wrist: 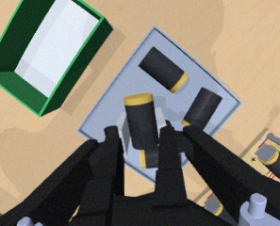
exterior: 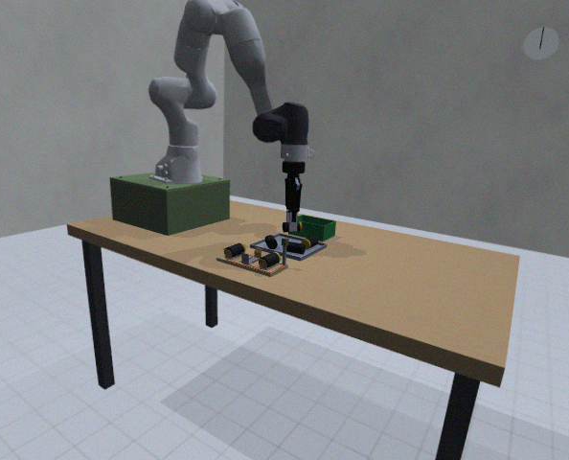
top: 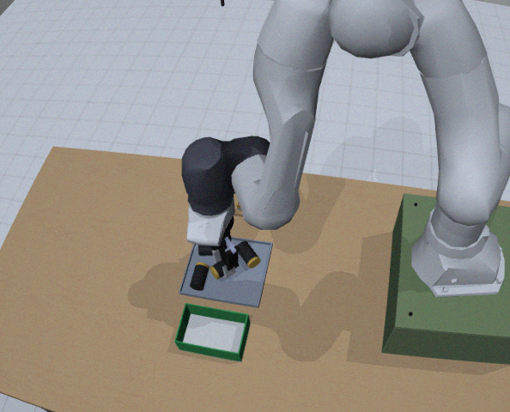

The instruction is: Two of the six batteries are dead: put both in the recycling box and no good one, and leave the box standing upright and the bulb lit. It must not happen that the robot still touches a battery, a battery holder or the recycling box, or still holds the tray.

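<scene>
With the claw, pinching a battery across its sides, lifted above the tray. Points its gold end toward the top of the wrist view, on the side of the green box; runs its long axis about level in the exterior view. Below, in the tray, see three more lying down; on the nearby circuit board, two. Under everything, see wooden tabletop; beyond, pale tiled floor and grey walls.
</scene>
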Available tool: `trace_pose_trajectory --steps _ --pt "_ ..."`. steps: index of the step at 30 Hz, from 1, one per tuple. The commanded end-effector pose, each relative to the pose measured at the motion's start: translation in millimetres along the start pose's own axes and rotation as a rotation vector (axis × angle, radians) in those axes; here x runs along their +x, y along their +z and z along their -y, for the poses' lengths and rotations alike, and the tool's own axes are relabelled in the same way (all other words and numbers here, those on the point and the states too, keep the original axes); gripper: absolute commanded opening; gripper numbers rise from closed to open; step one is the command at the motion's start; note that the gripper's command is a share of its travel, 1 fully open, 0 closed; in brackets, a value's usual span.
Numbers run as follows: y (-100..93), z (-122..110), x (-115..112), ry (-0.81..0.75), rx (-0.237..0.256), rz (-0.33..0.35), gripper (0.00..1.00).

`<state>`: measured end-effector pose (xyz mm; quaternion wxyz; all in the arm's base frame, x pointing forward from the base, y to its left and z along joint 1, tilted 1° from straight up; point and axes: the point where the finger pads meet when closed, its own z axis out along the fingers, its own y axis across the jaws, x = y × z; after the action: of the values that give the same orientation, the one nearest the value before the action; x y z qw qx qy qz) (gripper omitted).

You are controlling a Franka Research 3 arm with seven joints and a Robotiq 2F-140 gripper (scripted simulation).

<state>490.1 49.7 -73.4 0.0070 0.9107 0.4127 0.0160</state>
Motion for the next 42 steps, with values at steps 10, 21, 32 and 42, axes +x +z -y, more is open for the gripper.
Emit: trace_pose_trajectory --steps 10,21,32,42 --pt "-31.6 3.6 -4.8 -0.016 0.010 0.015 0.16" --pt "-71.0 3.2 -4.2 -0.016 0.010 0.015 0.16" --pt "-71.0 3.2 -4.2 0.111 0.009 0.015 0.16" --pt "-71.0 3.2 -4.2 0.489 0.006 0.017 0.16"
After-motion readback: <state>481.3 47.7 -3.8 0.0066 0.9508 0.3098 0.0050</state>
